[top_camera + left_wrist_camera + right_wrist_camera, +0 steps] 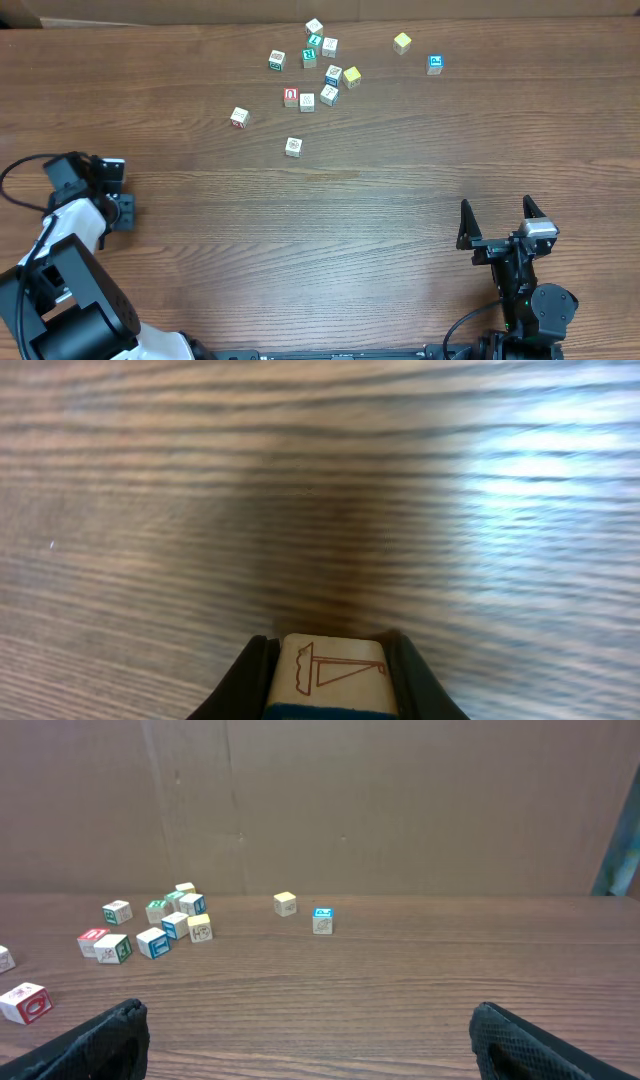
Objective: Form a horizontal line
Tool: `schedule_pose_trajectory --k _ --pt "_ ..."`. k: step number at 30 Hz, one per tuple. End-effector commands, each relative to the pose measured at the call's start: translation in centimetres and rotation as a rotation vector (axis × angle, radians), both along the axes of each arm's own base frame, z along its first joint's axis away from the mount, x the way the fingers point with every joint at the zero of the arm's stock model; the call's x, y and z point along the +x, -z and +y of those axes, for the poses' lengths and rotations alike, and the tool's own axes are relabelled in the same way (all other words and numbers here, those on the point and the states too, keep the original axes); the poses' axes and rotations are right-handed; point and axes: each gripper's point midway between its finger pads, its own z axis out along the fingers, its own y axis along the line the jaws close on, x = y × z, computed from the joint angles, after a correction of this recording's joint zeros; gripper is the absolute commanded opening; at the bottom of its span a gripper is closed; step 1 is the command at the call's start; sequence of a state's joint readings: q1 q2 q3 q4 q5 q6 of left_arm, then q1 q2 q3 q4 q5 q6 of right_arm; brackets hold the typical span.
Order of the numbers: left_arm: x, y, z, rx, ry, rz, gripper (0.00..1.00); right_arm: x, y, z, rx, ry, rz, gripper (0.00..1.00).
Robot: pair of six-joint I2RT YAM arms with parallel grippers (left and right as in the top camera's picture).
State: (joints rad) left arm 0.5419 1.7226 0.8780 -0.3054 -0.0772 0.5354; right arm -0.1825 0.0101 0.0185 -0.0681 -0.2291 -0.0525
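No row of touching cubes shows; the small wooden letter cubes lie scattered at the far middle of the table. Among them are a blue-faced cube (333, 74), whitish cubes (328, 94) (307, 101) (293, 147), and a red-faced cube (291, 97). My left gripper (330, 688) is shut on a whitish cube (330, 663) with a red sailboat drawing and a blue face below, close above the wood. In the overhead view the left gripper (122, 212) is at the left edge. My right gripper (495, 205) is open and empty at the near right, also seen in the right wrist view (310, 1040).
More cubes lie in the far group: green-faced ones (277, 60) (309, 58), plain yellow ones (402, 42) (351, 77), another blue-faced one (435, 64) and a red-marked one (239, 117). A cardboard wall (320, 800) stands behind the table.
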Motion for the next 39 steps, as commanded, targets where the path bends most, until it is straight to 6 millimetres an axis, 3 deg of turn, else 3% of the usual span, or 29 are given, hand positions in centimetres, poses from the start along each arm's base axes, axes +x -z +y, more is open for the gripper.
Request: schedule_pose_trajectory --k 1,9,12,23,25,31,34,35,36,39 --pt "-0.3 1.6 -0.6 -0.081 0.042 0.008 0.04 0.0 0.2 -0.1 -0.002 0.002 -0.002 1.0" --pt "0.7 1.7 -1.5 -0.115 0.101 -0.027 0.04 0.0 0.2 -0.1 -0.002 0.002 -0.002 1.0" --pt "2.1 1.3 -3.0 -0.202 0.106 -0.108 0.04 0.0 0.2 -0.1 -0.002 0.002 -0.002 1.0" --pt "2.8 1.1 -3.4 -0.222 0.057 -0.135 0.18 0.0 0.2 -0.1 -0.002 0.002 -0.002 1.0" --pt "2.8 1.1 -3.4 -0.224 0.052 -0.136 0.3 0.0 0.2 -0.1 -0.002 0.002 -0.002 1.0" --pt "3.0 1.0 -3.2 -0.216 0.047 -0.145 0.42 0.0 0.2 -0.1 -0.002 0.002 -0.002 1.0" --pt "3.9 0.1 -2.7 -0.201 0.045 -0.17 0.54 0.0 0.2 -0.1 -0.002 0.002 -0.002 1.0" --pt "4.4 -0.4 -2.4 -0.199 0.036 -0.182 0.84 0.0 0.2 -0.1 -0.002 0.002 -0.002 1.0" --pt "5.0 -1.2 -2.1 -0.203 0.026 -0.195 1.0 0.0 0.2 -0.1 -0.002 0.002 -0.002 1.0" --pt "6.7 -4.1 -1.8 -0.226 0.037 -0.218 1.0 0.0 0.2 -0.1 -0.002 0.002 -0.002 1.0"
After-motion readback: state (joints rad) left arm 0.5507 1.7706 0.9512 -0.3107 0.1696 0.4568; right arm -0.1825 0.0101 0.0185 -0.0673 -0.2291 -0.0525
